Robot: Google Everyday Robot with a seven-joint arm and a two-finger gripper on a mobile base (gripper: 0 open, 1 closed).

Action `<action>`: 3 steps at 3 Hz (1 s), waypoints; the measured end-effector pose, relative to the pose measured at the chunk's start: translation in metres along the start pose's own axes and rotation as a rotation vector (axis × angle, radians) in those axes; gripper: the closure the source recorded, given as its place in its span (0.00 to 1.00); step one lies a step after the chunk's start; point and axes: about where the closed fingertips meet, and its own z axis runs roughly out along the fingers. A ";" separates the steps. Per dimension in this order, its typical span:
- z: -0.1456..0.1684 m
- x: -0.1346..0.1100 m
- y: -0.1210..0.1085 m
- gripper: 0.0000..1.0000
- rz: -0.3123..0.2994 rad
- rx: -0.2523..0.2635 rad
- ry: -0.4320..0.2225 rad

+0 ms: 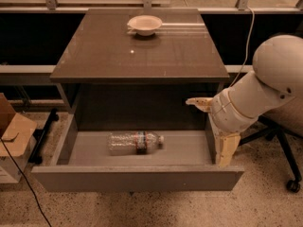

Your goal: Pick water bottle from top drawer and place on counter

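The water bottle (134, 142) lies on its side in the open top drawer (137, 178), cap pointing right, near the drawer's middle. The counter (137, 51) is the dark glossy cabinet top above the drawer. My gripper (211, 126) hangs at the drawer's right wall, to the right of the bottle and apart from it. Its two tan fingers are spread wide: one (196, 101) points left under the counter edge, the other (227, 149) points down outside the drawer's right corner. It holds nothing.
A white bowl (145, 24) sits at the back of the counter. A cardboard box (12, 136) and a black cable lie on the floor at the left. An office chair base (284, 148) with a caster stands at the right, behind my arm.
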 end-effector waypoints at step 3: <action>0.023 -0.016 -0.029 0.00 0.069 0.035 -0.058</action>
